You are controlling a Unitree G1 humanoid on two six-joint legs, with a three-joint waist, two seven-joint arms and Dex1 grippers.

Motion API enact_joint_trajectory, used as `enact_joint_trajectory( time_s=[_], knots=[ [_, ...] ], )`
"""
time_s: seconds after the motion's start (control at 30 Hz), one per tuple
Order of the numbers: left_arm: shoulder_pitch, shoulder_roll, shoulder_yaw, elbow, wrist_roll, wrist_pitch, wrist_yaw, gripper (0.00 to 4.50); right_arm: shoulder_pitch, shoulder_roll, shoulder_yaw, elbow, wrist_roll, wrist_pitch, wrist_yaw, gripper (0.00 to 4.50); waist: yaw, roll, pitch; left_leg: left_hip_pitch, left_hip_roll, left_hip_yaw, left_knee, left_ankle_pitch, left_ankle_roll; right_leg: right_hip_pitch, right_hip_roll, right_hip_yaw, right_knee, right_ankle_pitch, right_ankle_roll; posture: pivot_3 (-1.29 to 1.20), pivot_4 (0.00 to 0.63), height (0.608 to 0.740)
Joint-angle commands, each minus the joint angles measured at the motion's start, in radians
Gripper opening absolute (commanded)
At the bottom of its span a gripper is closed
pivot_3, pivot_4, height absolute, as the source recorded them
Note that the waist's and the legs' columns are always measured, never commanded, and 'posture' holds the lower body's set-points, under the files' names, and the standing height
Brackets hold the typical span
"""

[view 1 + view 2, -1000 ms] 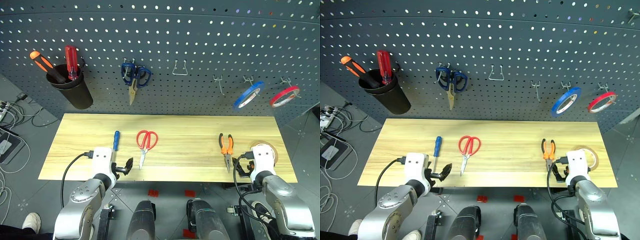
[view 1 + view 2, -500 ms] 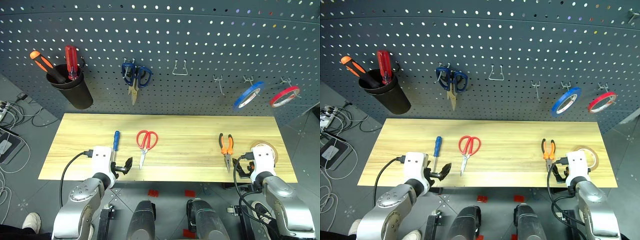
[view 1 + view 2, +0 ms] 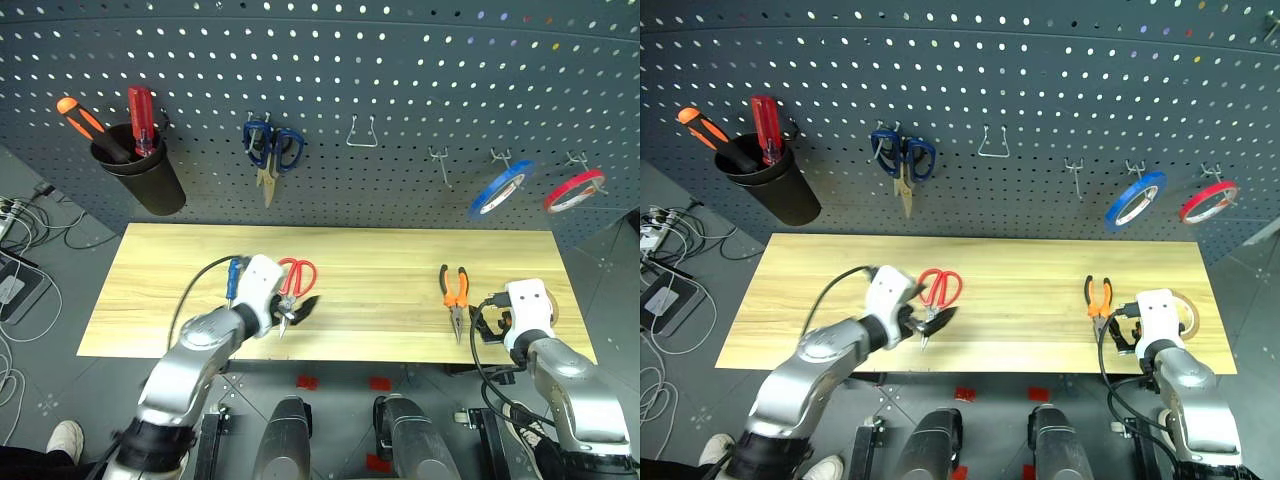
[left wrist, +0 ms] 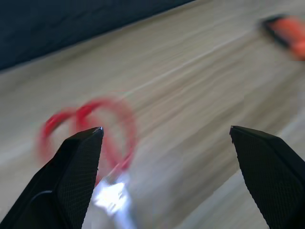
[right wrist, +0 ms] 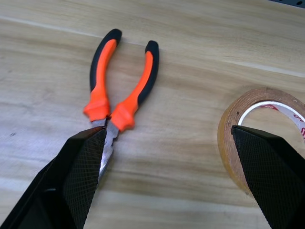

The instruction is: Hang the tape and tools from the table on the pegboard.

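Left end effector (image 3: 298, 309): wide, empty, over red scissors (image 3: 291, 287).
Scissors axis: handles toward worktop's (image 3: 380, 255) rear edge.
Nearer arm: left.

Table (image 3: 400, 340), centre span: bare wood between red-handled scissors (image 3: 292, 285) and needle-nose pliers (image 3: 453, 296), open to approach from 6 o'clock. Far strip along the pegboard (image 3: 400, 90) foot: bare from end to end. Left end: blue-handled screwdriver (image 3: 232, 279) lies just at 9 o'clock of the scissors, narrow gap between; left gripper (image 3: 296, 309), jaws spread, over the scissor blades, blocking that lane. Right end: pliers and yellow tape roll (image 5: 259, 138) near each other; right gripper (image 5: 164, 183) open over the gap between them. Pegboard: free hooks (image 3: 362, 133) at 12 o'clock; blue-handled scissors (image 3: 270, 155) at 11; black cup (image 3: 150, 175) at 10; blue tape (image 3: 498, 190) and red tape (image 3: 572, 191) at 2
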Motion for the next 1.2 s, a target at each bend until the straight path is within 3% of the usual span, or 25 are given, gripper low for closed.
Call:
enact_joint_trajectory(
  time_s=[0.03,0.2,0.57,1.0,1.1,1.2],
  knots=[
    [-0.081,-0.028,-0.089,0.069,0.014,-0.104,-0.112,4.47,-0.012,-0.019,-0.044,0.027,0.004,-0.020,-0.001,4.50,-0.002,0.001,0.010,-0.001,0.000,0.000,0.000,0.000,0.000,-0.001,0.000,0.000,0.000,0.000,0.000,0.05,0.385,0.740],
    [-0.244,-0.129,-0.205,0.287,0.086,-0.358,-0.227,4.47,-0.058,-0.029,-0.066,0.092,0.005,-0.029,-0.004,4.50,-0.007,0.000,0.030,-0.005,0.000,0.006,0.001,0.001,-0.001,-0.007,0.000,0.001,0.002,0.000,0.000,0.02,0.412,0.740],
    [-0.454,-0.371,-0.283,0.694,0.189,-0.711,-0.318,4.47,-0.147,-0.047,-0.082,0.260,0.006,-0.093,-0.009,4.50,-0.025,-0.001,0.072,-0.006,-0.001,0.010,0.002,0.000,0.001,-0.008,-0.001,0.003,0.002,0.001,0.000,-0.02,0.447,0.740],
    [-0.525,-0.420,-0.245,0.852,0.217,-0.855,-0.351,4.47,-0.177,-0.008,-0.113,0.351,0.039,-0.101,-0.026,4.50,-0.025,-0.002,0.079,-0.005,0.000,0.011,0.002,0.001,0.001,-0.009,-0.001,0.003,0.003,0.001,0.000,0.01,0.454,0.740],
    [-0.530,-0.423,-0.238,0.866,0.221,-0.870,-0.352,4.50,-0.176,-0.004,-0.118,0.360,0.049,-0.112,-0.029,3.89,-0.025,-0.001,0.079,-0.005,0.000,0.011,0.001,0.001,0.001,-0.009,-0.001,0.003,0.002,0.001,0.000,0.01,0.455,0.740],
    [-0.530,-0.425,-0.232,0.870,0.223,-0.877,-0.357,4.50,-0.177,-0.005,-0.119,0.367,0.051,-0.120,-0.028,2.90,-0.025,-0.002,0.080,-0.005,0.000,0.011,0.001,0.001,0.000,-0.009,-0.001,0.003,0.002,0.001,0.000,0.01,0.454,0.740]
  ],
)
